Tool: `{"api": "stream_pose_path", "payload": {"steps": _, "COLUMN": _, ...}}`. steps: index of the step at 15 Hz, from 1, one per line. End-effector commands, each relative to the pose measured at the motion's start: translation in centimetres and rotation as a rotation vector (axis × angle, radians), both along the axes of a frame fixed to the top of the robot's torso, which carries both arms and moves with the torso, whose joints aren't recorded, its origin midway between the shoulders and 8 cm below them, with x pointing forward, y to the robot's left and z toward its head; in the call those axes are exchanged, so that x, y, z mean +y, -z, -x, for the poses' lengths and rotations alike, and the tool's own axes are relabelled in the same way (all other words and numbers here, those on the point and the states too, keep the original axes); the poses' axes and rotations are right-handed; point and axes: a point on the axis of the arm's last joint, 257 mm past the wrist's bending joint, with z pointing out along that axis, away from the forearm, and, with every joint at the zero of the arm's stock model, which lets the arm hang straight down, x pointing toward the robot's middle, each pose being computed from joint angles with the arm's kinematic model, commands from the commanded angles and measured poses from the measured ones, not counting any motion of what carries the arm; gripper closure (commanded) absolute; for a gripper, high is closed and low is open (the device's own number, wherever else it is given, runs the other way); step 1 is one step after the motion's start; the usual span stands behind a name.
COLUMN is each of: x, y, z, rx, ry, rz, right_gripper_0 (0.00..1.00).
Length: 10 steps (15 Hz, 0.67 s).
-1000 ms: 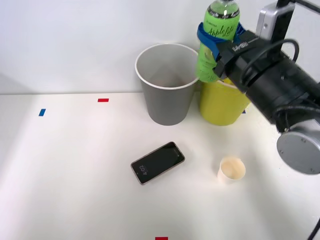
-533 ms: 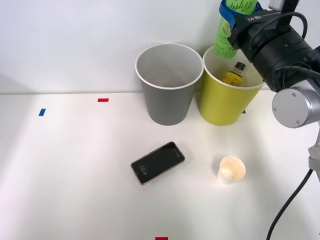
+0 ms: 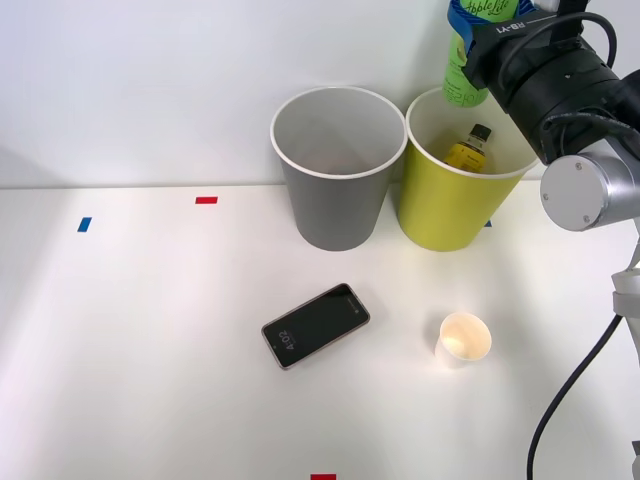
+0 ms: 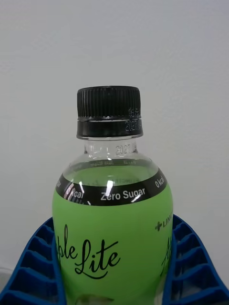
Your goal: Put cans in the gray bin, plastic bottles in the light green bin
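Nearby — phone (image 3: 315,325); paper cup (image 3: 463,338)

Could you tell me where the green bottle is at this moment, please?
The green bottle is held in the right gripper at the front view's top right, raised above the light green bin, which already holds a yellow-labelled bottle.

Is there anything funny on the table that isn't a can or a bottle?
Yes. A phone lies flat with its screen lit, and a white paper cup stands near it. Neither fits the gray bin or light green bin.
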Motion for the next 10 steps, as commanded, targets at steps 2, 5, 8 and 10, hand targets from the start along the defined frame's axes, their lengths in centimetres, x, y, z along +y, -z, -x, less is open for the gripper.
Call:
{"api": "stream_pose_path", "payload": {"steps": 2, "x": 0.0, "y": 0.1, "z": 0.0, "rx": -0.002, "ry": 0.007, "rz": 0.015, "right_gripper_0": 0.00}}
{"api": "stream_pose_path", "payload": {"steps": 5, "x": -0.1, "y": 0.6, "z": 0.1, "rx": -0.011, "ry": 0.010, "rz": 0.016, "right_gripper_0": 0.00}}
{"api": "stream_pose_path", "payload": {"steps": 8, "x": 0.5, "y": 3.2, "z": 2.4, "rx": -0.081, "ry": -0.008, "rz": -0.019, "right_gripper_0": 0.00}}
{"api": "stream_pose_path", "payload": {"steps": 10, "x": 0.5, "y": 5.2, "z": 4.9, "rx": -0.096, "ry": -0.019, "rz": -0.033, "right_gripper_0": 0.00}}
